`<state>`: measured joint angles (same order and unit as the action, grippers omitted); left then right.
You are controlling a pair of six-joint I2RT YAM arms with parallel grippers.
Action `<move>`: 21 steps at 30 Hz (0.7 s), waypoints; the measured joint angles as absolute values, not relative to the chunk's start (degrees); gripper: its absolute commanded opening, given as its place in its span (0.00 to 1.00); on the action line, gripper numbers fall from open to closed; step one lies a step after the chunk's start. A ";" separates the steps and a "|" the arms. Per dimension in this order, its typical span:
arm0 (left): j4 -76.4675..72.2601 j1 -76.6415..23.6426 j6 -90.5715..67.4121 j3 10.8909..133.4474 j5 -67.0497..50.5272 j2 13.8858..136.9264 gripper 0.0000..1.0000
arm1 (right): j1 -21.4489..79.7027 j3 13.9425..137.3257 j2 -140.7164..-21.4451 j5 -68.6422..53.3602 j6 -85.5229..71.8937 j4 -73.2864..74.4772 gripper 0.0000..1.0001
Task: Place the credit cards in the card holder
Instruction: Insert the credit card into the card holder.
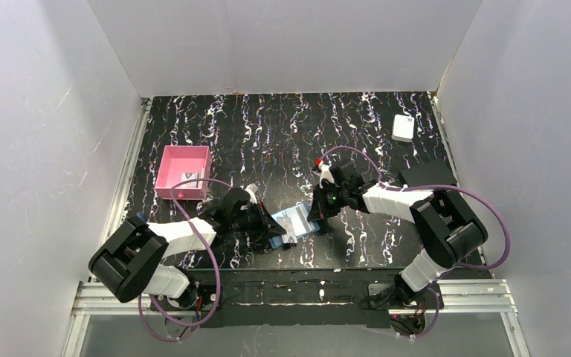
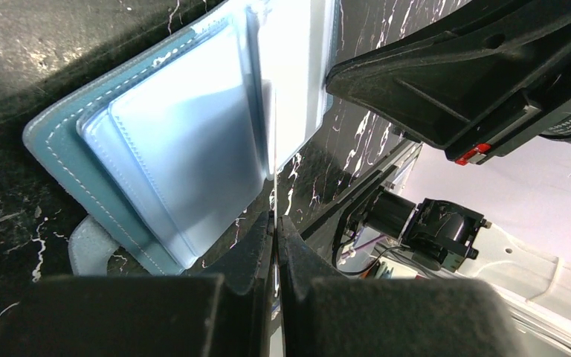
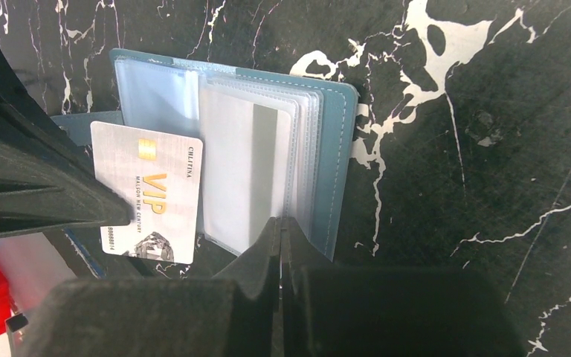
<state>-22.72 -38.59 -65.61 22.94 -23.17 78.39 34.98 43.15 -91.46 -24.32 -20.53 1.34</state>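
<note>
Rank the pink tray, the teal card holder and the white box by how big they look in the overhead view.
1. pink tray, clearly largest.
2. card holder, partly hidden, so its rank over the box is less sure.
3. white box, smallest, lying far back.

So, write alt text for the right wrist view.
An open teal folding card holder with clear sleeves lies on a black marbled table. A white VIP credit card overlaps its left half, edge under the left gripper; the shut right gripper reaches the sleeves.
</note>
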 measured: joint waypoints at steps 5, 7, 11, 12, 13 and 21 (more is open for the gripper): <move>-22.75 -38.57 -66.59 22.92 -23.34 78.39 0.00 | 34.96 42.96 -91.46 -24.46 -20.53 1.08 0.03; -22.76 -38.56 -66.87 22.87 -23.38 78.39 0.00 | 34.96 42.94 -91.46 -24.51 -20.55 1.08 0.03; -22.80 -38.46 -67.36 22.57 -23.38 78.36 0.00 | 34.96 42.94 -91.46 -24.53 -20.53 1.06 0.03; -22.78 -38.46 -67.48 22.39 -23.38 78.31 0.00 | 34.96 42.94 -91.46 -24.53 -20.54 1.06 0.03; -22.73 -38.46 -67.56 22.23 -23.38 78.22 0.00 | 34.96 42.94 -91.46 -24.54 -20.55 1.06 0.03; -22.68 -38.41 -67.55 21.82 -23.40 77.56 0.00 | 34.96 42.94 -91.46 -24.56 -20.53 1.06 0.02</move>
